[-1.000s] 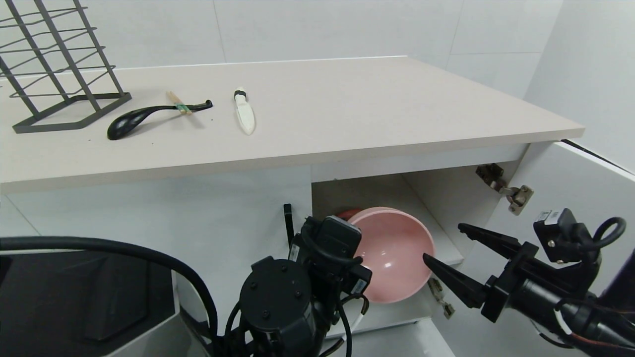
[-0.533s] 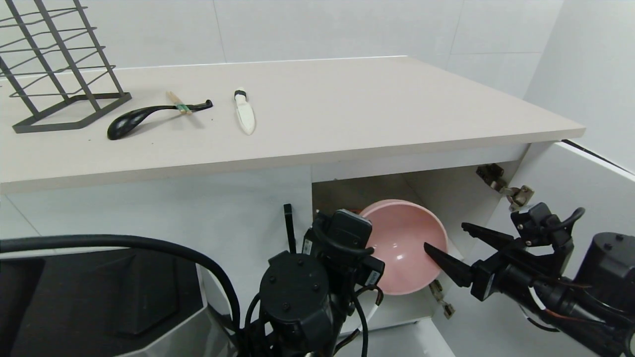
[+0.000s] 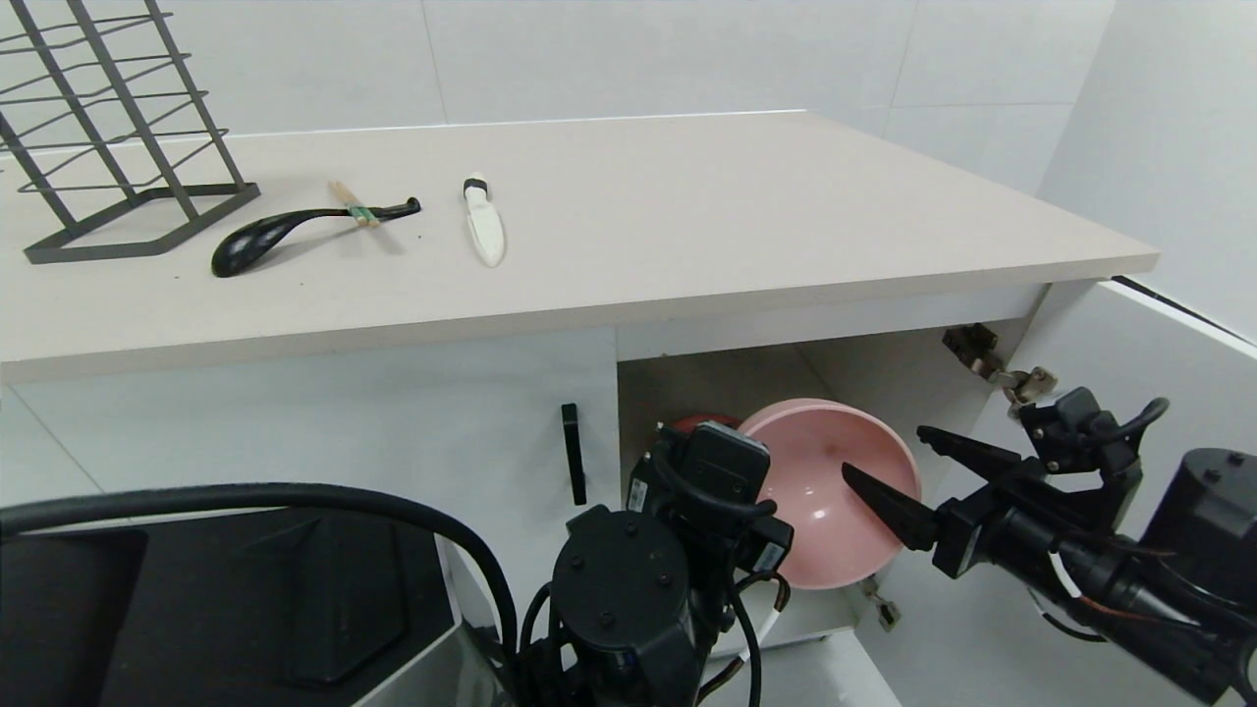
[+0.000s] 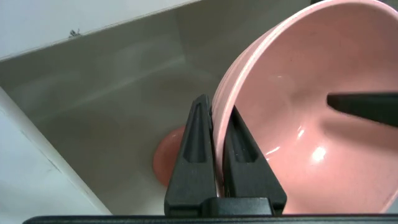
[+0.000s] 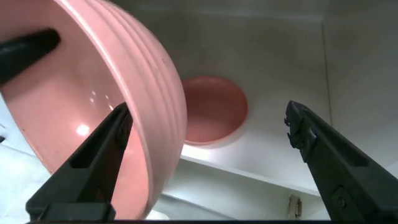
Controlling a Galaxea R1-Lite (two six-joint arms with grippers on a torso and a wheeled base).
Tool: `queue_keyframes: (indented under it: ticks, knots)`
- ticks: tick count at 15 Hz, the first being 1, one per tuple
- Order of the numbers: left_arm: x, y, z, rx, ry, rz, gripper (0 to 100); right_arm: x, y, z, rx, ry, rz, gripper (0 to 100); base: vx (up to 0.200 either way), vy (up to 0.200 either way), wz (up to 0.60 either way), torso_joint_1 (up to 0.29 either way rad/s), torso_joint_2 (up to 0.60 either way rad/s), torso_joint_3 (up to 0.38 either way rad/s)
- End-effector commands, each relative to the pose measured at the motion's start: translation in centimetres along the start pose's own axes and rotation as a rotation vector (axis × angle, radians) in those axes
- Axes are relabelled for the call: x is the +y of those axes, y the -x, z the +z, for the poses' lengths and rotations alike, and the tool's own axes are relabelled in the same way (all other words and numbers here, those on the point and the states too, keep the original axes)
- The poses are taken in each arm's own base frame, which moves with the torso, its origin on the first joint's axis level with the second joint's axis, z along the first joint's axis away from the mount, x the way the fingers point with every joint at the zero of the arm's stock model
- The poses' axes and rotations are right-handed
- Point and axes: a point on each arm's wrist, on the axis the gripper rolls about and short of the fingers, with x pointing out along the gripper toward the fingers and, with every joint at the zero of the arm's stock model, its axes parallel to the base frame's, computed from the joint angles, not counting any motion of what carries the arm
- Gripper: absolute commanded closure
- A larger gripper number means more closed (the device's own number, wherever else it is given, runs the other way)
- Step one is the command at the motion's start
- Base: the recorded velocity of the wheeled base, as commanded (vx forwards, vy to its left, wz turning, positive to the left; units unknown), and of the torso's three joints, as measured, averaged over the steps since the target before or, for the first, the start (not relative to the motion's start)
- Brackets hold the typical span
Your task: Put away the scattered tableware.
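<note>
A big pink bowl (image 3: 830, 496) hangs tilted in the mouth of the open lower cabinet. My left gripper (image 4: 216, 106) is shut on its rim, one finger inside and one outside. My right gripper (image 3: 882, 452) stands open at the bowl's right side, one fingertip (image 3: 859, 481) before the bowl's hollow, the other past the rim; the bowl's wall (image 5: 155, 87) lies beside its near finger. On the countertop lie a black spoon (image 3: 260, 236), chopsticks (image 3: 352, 204) and a white knife (image 3: 483, 228).
A small pink dish (image 5: 214, 109) rests on the cabinet shelf behind the bowl. The cabinet door (image 3: 1129, 363) stands swung open on the right; the left door with its black handle (image 3: 573, 467) is closed. A wire rack (image 3: 108, 128) stands at the counter's back left.
My left arm has carried the bowl to the right and a little up, toward the cabinet opening. The right gripper has shifted slightly forward, staying open.
</note>
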Motion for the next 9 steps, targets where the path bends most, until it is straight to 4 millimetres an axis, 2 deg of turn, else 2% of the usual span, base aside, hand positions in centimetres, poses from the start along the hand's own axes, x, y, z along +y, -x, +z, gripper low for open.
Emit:
queue_keyframes:
  ticks: [1,6,7,9]
  knots:
    - [0.0,0.0,0.2,-0.004,0.004,0.000,100,0.1,0.3,0.6,-0.029,0.004,0.004,100,0.000,0.000,0.00,0.000,0.00,0.000]
    - [-0.4,0.3,0.2,-0.005,0.008,-0.014,100,1.1,0.5,1.0,-0.049,0.011,0.049,100,0.000,0.000,0.00,0.000,0.00,0.000]
    - [-0.4,0.3,0.3,-0.007,0.010,-0.015,0,1.4,0.5,1.0,-0.050,0.012,0.062,100,0.000,0.000,0.00,0.000,0.00,0.000]
    - [-0.7,0.6,0.4,-0.010,0.010,-0.025,0,1.5,0.6,1.1,-0.055,0.015,0.068,100,0.000,0.000,0.00,0.000,0.00,0.000]
